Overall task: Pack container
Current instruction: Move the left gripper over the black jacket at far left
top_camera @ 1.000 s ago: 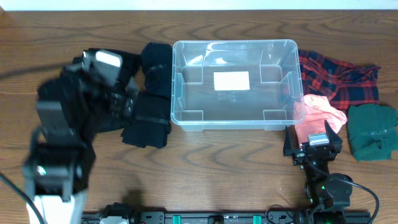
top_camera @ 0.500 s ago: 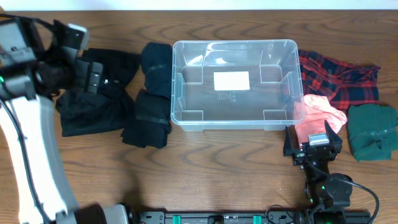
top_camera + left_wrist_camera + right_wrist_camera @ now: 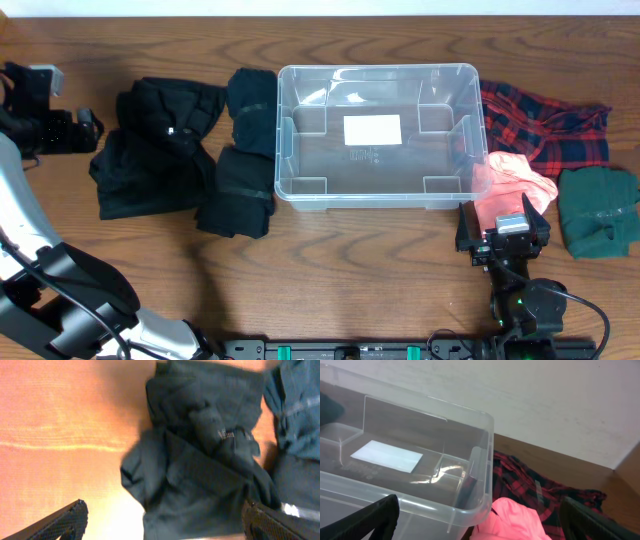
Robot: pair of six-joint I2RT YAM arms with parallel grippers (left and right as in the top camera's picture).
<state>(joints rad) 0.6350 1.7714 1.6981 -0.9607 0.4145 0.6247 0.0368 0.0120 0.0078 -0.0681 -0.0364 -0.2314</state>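
Observation:
The clear container (image 3: 378, 70) stands at the table's middle, its white label (image 3: 372, 129) showing through the bottom and nothing inside it. My left gripper (image 3: 92, 132) hovers at the far left, open, pointing at a black garment (image 3: 150, 150). The left wrist view shows that garment (image 3: 200, 460) ahead of the gripper (image 3: 165, 530), between the spread fingers (image 3: 65, 520) but untouched. My right gripper (image 3: 505, 215) rests open near the front right, just before a pink cloth (image 3: 510, 180). The right wrist view has the container's corner (image 3: 480, 425) and the pink cloth (image 3: 512, 520) close ahead.
Two more black folded pieces (image 3: 245, 150) lie against the container's left wall. A red plaid shirt (image 3: 545, 125) and a green cloth (image 3: 598, 210) lie at the right. A pale wall (image 3: 545, 400) runs behind the table's far edge.
The left arm has swung from over the black clothes out to the far left edge, uncovering them. The right arm has not moved.

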